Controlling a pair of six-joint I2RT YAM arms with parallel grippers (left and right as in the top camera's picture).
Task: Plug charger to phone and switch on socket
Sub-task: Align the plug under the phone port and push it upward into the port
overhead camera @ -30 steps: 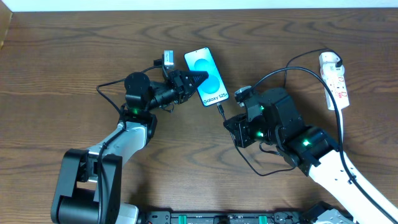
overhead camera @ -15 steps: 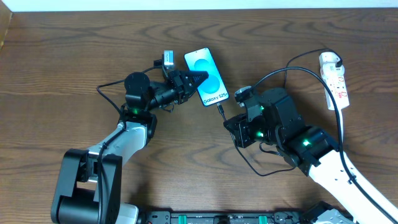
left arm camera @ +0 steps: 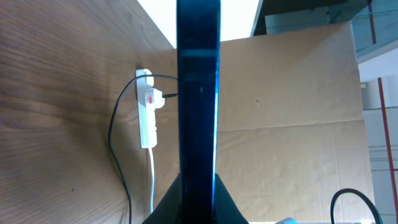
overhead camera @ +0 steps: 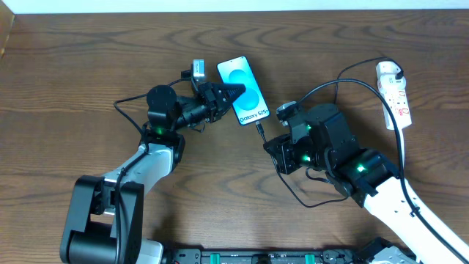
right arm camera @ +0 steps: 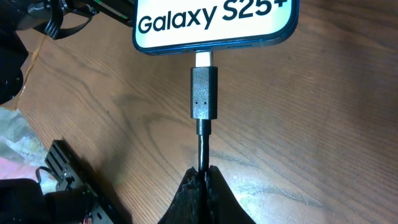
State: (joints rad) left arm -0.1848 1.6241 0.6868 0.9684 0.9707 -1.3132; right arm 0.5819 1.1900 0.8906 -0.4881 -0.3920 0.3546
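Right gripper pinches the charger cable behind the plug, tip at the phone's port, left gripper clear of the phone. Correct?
No: the left gripper is clamped on the phone, as the left wrist view shows. The right gripper does pinch the charger cable behind the plug, tip at the port.

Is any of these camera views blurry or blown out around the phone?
Right wrist: sharp, phone lettering and charger plug crisp, screen bright but readable. Left wrist: phone edge is a dark, soft band; socket behind is clear. Overhead: evenly lit, no glare.
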